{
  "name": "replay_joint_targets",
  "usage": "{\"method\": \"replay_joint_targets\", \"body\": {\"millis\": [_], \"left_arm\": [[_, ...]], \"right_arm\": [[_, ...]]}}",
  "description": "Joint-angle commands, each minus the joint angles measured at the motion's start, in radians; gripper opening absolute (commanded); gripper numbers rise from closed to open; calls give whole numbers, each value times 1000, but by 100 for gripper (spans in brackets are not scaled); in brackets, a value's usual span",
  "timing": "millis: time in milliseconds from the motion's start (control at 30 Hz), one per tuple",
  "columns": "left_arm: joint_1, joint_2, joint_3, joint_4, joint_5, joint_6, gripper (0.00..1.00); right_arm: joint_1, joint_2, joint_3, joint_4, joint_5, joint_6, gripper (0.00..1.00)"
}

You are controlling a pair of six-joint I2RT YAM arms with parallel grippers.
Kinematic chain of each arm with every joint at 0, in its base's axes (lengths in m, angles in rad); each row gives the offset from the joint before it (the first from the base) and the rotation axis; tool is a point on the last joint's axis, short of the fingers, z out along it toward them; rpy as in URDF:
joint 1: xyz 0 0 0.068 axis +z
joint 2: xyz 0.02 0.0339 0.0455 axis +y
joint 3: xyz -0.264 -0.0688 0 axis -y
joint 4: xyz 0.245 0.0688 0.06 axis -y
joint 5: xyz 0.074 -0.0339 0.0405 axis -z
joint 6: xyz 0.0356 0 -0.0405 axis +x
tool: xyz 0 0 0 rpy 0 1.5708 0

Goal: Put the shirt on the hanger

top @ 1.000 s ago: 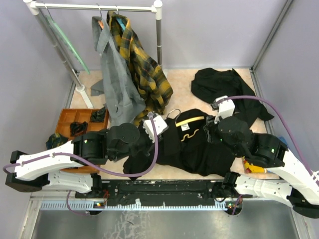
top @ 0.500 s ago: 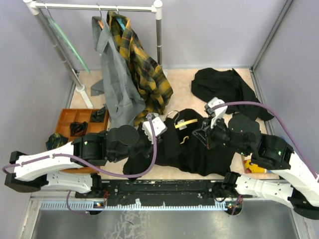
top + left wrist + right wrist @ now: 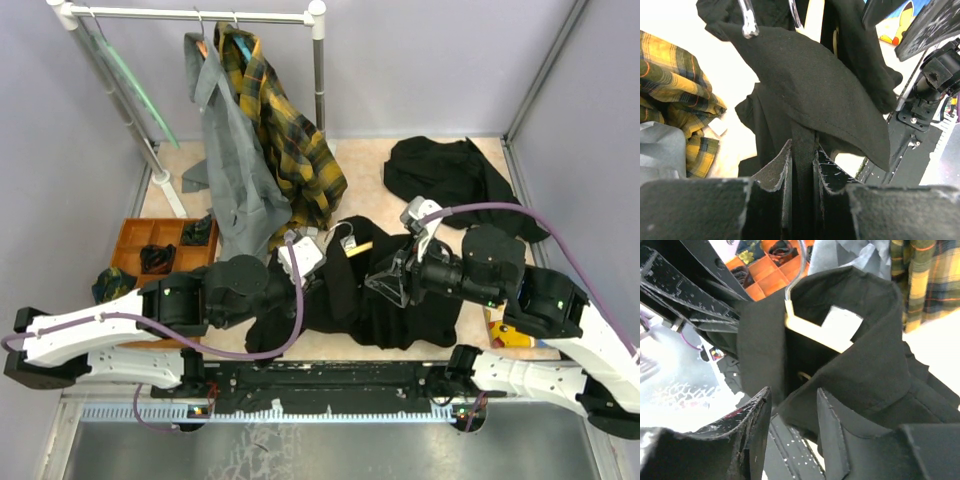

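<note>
The black shirt (image 3: 350, 295) lies bunched in the middle of the table between my two grippers. The yellow hanger (image 3: 358, 247) is mostly inside it; a short yellow piece and the silver hook (image 3: 347, 232) show at the collar. My left gripper (image 3: 305, 262) is shut on a fold of the shirt (image 3: 805, 100), with the hook (image 3: 747, 22) just beyond. My right gripper (image 3: 395, 275) is opening at the shirt's collar edge (image 3: 875, 360), which is raised and stretched. The right wrist view shows the white label (image 3: 842, 322), the hanger bar (image 3: 815, 335) and the hook (image 3: 796, 270) inside the collar.
A rail at the back holds a grey shirt (image 3: 230, 150), a yellow-and-black plaid shirt (image 3: 290, 140) and a pale green hanger (image 3: 140, 95). Another black garment (image 3: 455, 175) lies back right. An orange tray (image 3: 150, 240) sits left. A yellow toy (image 3: 510, 335) lies front right.
My right gripper has moved left with the collar, lifting and stretching the fabric over the hanger, so less yellow shows. My left gripper has shifted slightly left, still holding the shirt.
</note>
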Motion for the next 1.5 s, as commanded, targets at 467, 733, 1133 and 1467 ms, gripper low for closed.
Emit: {"method": "replay_joint_targets", "body": {"millis": [467,733,1133,1467], "left_arm": [[3,-418,-254,208,216,96,0],[3,-434,-190,100,375,84,0],[3,-330,-119,59,488,96,0],[3,-282,-74,51,513,116,0]], "right_arm": [[-1,-51,296,-305,145,-383,73],[-1,-40,295,-286,-89,-458,75],[-1,32,259,-375,-325,-413,73],[-1,35,188,-367,-400,-384,64]]}}
